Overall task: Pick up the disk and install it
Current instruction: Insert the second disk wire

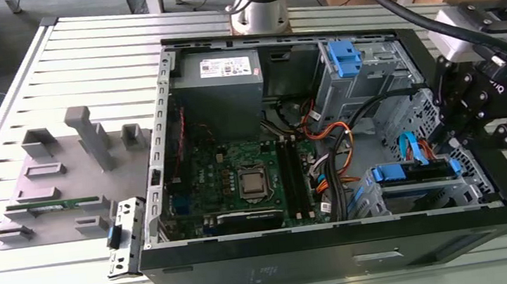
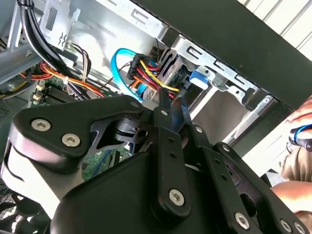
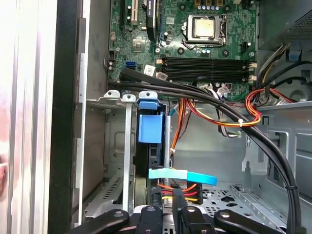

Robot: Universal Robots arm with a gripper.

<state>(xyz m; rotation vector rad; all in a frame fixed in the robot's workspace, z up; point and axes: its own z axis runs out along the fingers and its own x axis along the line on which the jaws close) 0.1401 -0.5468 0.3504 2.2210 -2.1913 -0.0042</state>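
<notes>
The disk (image 1: 413, 170) sits in the metal drive cage (image 1: 464, 169) at the lower corner of the open computer case, on the exterior view's right. Its blue carrier handle (image 3: 148, 127) faces into the case, and a light-blue data cable (image 3: 183, 174) and coloured power wires (image 2: 146, 73) run to its end. My gripper (image 1: 448, 137) hangs just above that cabled end. Its two thin black fingers (image 2: 170, 109) are slightly apart, with nothing between them, with the tips beside the power connector. The blue handle (image 2: 197, 78) lies just beyond the gripper (image 2: 169, 97).
The case holds a motherboard (image 1: 248, 178), a grey power supply (image 1: 218, 75) and another blue bracket (image 1: 344, 58) on a metal cage. Thick black cables (image 3: 234, 112) cross the bay. A grey fixture (image 1: 59, 173) stands on the exterior view's left. A person's hand (image 2: 297, 146) is beside the case.
</notes>
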